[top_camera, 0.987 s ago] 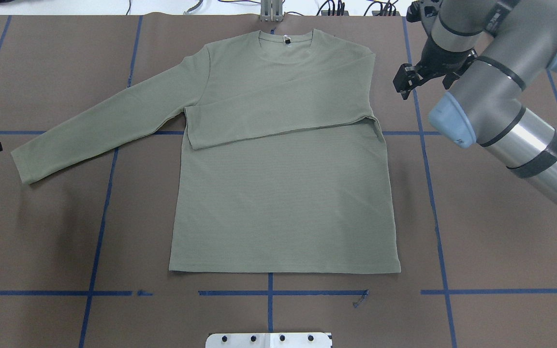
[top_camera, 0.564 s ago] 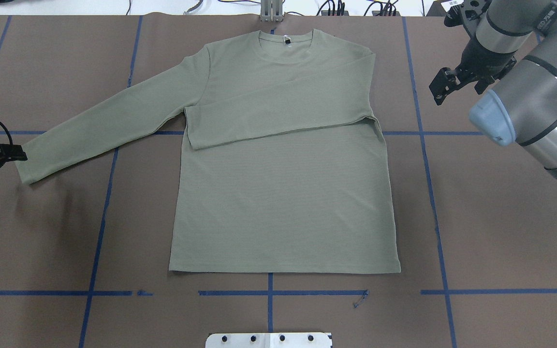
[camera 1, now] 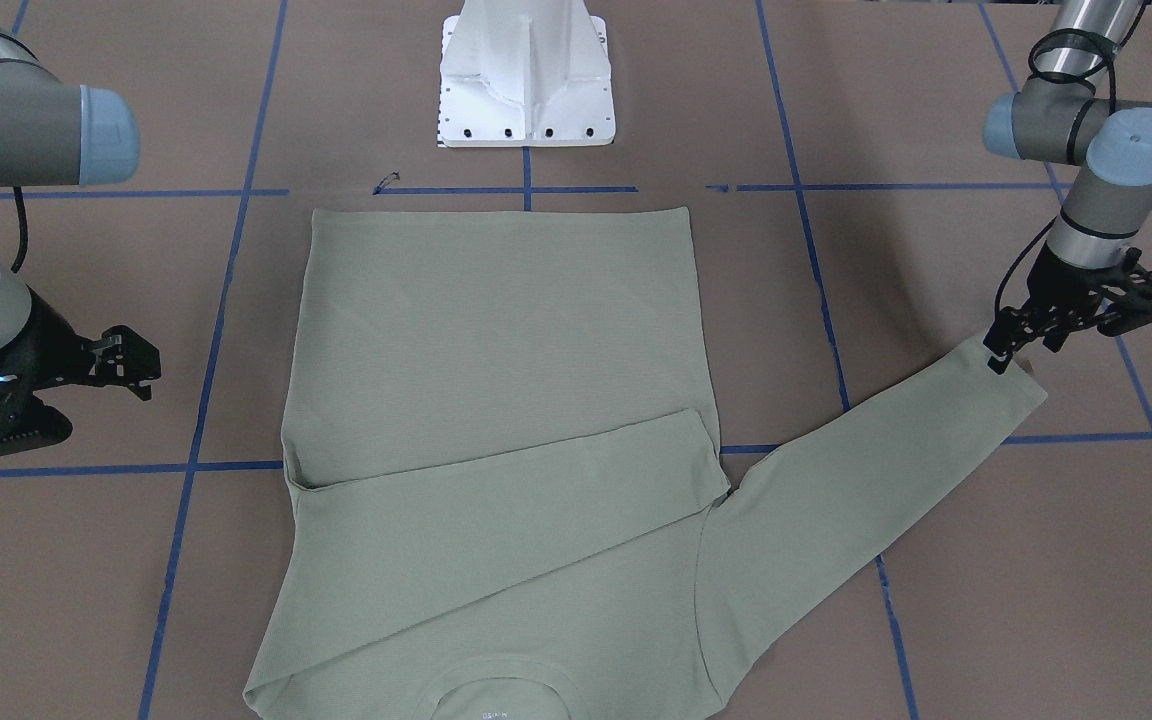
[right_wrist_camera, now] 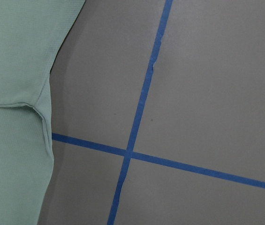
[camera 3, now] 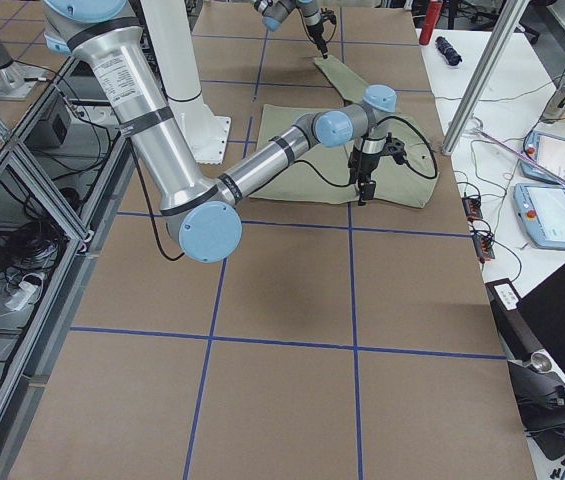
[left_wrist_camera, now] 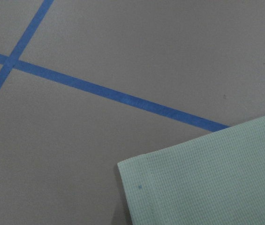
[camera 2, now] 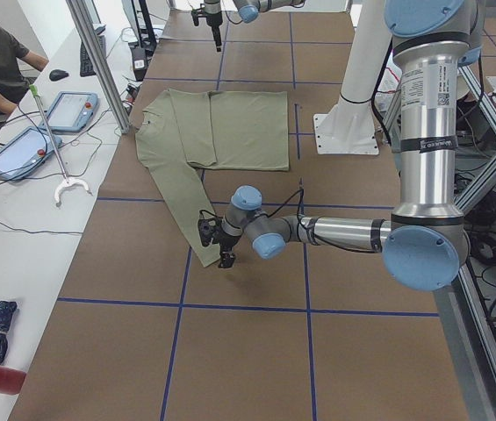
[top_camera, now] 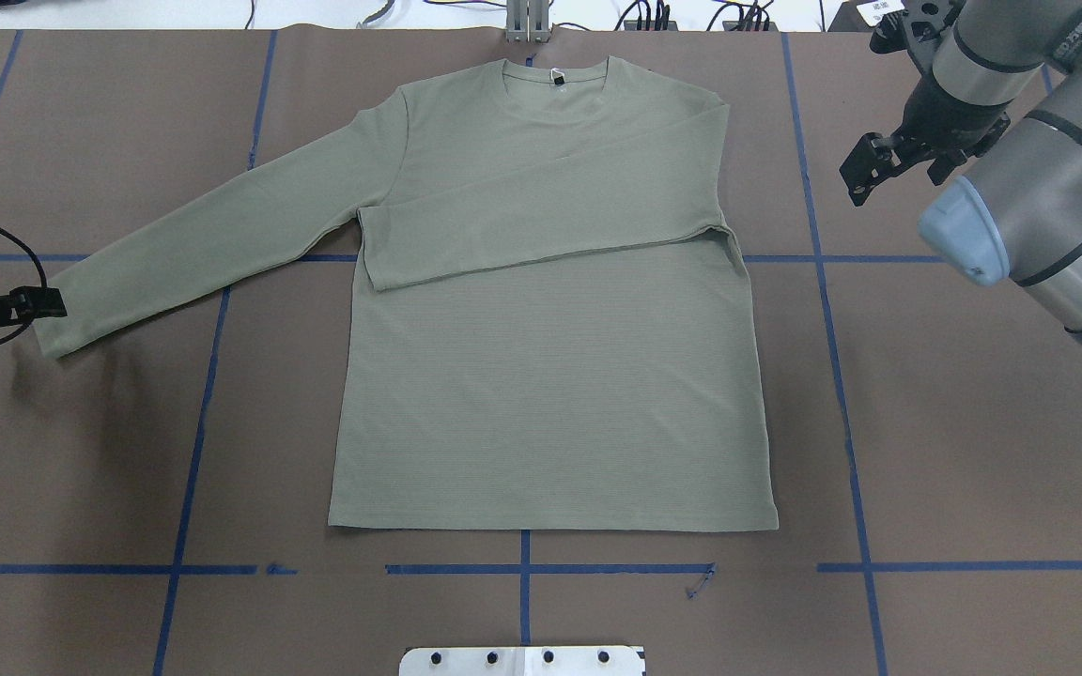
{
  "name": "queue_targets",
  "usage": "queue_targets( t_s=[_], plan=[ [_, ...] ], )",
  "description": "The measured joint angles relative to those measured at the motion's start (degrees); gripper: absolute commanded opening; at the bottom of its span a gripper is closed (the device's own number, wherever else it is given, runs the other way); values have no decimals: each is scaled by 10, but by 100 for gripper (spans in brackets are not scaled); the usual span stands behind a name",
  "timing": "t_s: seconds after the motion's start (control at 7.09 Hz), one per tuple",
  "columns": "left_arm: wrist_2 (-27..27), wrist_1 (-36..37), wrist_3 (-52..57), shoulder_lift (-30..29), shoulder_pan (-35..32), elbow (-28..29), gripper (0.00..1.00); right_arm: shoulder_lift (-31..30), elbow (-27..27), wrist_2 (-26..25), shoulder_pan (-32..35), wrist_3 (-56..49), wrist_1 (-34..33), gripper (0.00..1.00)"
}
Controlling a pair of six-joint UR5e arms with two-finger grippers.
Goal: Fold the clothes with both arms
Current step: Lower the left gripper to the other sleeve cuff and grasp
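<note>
On the counter (camera 1: 936, 600), front-facing view: shirt (camera 1: 496, 330) lies flat, hem toward the robot. Right sleeve (camera 1: 496, 510) is folded across the chest, left sleeve (camera 1: 866, 460) is stretched out. Left gripper (camera 1: 1011, 350) sits right at the cuff (camera 1: 1026, 395); its fingers are spread, not clamped on cloth. Right gripper (camera 1: 131, 365) is well apart from the shirt, fingers wide, holding nothing.

Overhead: within the last second the left gripper came in from the left edge to the cuff. The right gripper backed off to the right, away from the shoulder. My read: the right-sleeve fold is done and released, and the left-sleeve grasp is the step in hand.

Left side view: the near arm reaches low, gripper at the sleeve end. Fingers open.

Right side view: the near gripper hangs by the shirt's near edge, the far one at the cuff.

Left wrist: cuff corner flat on the counter, just near of a blue tape (left_wrist_camera: 123, 98) line. No fingers in frame, cloth not lifted.

Right wrist: only the shirt's side edge and a tape crossing, nothing held.

Next: pinch the cuff and carry it across the chest onto the folded sleeve. Risk: the thin flat cuff slips out.
</note>
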Motion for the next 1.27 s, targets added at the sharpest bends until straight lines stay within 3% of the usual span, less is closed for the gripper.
queue_targets(
  t_s=[0.56,0.7,0.99,1.27],
  plan=[
    [2,0,2,-1,6,7,100,0,2,1,0,1,0,100],
    [3,0,2,-2,10,8,91,0,2,1,0,2,0,100],
    [5,0,1,-5,13,9,63,0,3,1,0,2,0,100],
    [4,1,0,-6,13,5,27,0,9,5,0,3,-1,100]
  ],
)
